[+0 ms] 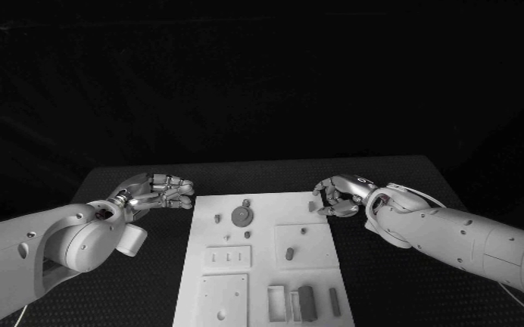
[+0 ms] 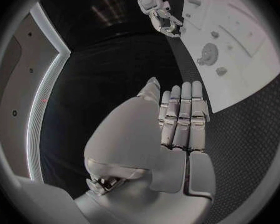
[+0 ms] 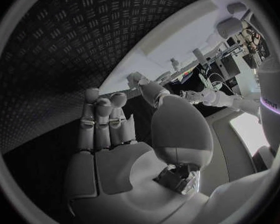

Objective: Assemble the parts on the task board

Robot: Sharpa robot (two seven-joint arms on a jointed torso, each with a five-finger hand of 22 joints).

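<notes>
The white task board (image 1: 262,266) lies mid-table. A grey round disc (image 1: 242,216) and small grey pegs (image 1: 289,253) sit on its far half; several upright grey blocks (image 1: 307,303) stand at its near edge. My left hand (image 1: 158,192) hovers just beyond the board's far left corner, fingers loosely bent and side by side, holding nothing (image 2: 180,117). My right hand (image 1: 341,195) hangs over the far right corner, beside a small peg (image 1: 310,206); its fingers and thumb are apart and nothing is between them (image 3: 102,124). In the left wrist view the board (image 2: 252,69) and disc (image 2: 209,52) lie beside the hand.
Black textured table top (image 1: 120,183) surrounds the board on all sides. Square raised plates (image 1: 227,257) mark the board's middle and near left. The right wrist view shows the board's edge (image 3: 171,40) and my left arm (image 3: 214,97) across it.
</notes>
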